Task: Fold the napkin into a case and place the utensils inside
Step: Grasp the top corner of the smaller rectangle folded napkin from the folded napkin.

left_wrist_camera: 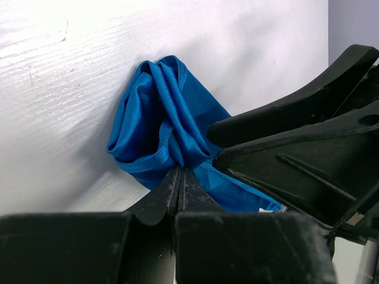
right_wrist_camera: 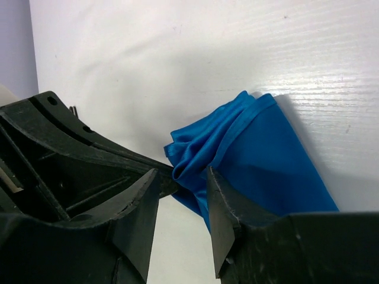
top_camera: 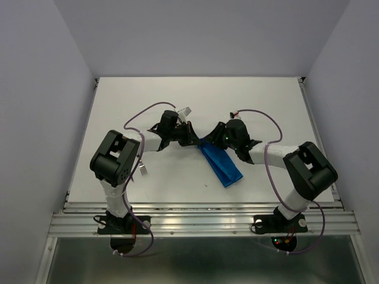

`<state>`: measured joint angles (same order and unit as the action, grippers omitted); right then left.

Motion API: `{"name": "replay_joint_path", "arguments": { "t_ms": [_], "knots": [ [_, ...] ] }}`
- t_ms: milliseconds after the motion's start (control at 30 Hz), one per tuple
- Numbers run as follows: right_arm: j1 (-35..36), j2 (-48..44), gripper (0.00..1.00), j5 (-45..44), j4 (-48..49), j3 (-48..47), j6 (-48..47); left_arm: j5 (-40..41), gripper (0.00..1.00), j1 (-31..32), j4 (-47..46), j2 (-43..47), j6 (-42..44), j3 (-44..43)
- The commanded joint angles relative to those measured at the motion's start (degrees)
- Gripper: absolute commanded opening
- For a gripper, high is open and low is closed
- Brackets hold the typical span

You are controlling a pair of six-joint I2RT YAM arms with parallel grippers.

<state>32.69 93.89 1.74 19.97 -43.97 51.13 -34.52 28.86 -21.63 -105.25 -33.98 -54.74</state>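
Fingers of the left hand (left_wrist_camera: 179, 177) are clenched on a gathered corner of the napkin (left_wrist_camera: 157, 112), probably to pin that end while the fold is shaped. Opposite it, the right hand (right_wrist_camera: 180, 201) is released, its fingers (right_wrist_camera: 137, 216) either side of the bunched edge, seemingly ready to take it. From above, the blue cloth lies as a narrow strip mid-worktop (top_camera: 177, 94), which is white and grained. Pale grey walls (top_camera: 201, 35) enclose it. A fork can be made out beside the left arm.

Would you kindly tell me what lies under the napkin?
Only the white table shows around the napkin. Its far end is bunched in the shut left gripper. Anything beneath or inside its folds is covered.
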Motion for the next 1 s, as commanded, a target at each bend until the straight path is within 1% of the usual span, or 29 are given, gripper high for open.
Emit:
{"name": "replay_joint_path", "arguments": {
  "t_ms": [0,300,333,433,700,733,800,867,967],
  "knots": [
    [0.01,0.68,0.43,0.02,0.51,-2.62,-0.95,-1.69,0.0,0.05,-2.19,1.54,0.05,-0.63],
    [0.01,-0.2,0.45,-0.16,0.86,-2.09,-0.77,-2.04,0.0,0.05,-2.19,0.93,0.05,-0.81],
    [0.01,-0.11,0.46,0.19,0.86,-2.18,-0.77,-2.04,0.0,0.05,-2.19,0.93,0.05,-0.81],
    [0.01,0.15,0.54,0.63,1.3,-2.27,-0.77,-2.04,0.0,0.05,-2.28,1.1,0.05,-0.63],
    [0.01,2.44,0.54,0.81,0.51,-2.97,-1.12,-2.04,0.0,0.05,-2.19,0.93,0.05,-0.63],
    [0.01,2.79,0.56,1.25,0.6,-3.06,-1.21,-2.04,0.0,0.05,-2.19,0.84,0.05,-0.72],
    [0.01,3.67,0.65,2.12,0.86,-3.23,-1.04,-2.04,0.0,0.05,-2.28,0.93,0.05,-0.63],
    [0.01,4.02,0.67,2.48,1.48,-3.32,-0.86,-2.04,0.0,0.05,-2.19,0.84,0.05,-0.72],
    [0.01,4.72,0.67,3.09,2.62,-3.32,-0.69,-2.04,0.0,0.05,-2.28,0.93,0.05,-0.63]
  ]
}}
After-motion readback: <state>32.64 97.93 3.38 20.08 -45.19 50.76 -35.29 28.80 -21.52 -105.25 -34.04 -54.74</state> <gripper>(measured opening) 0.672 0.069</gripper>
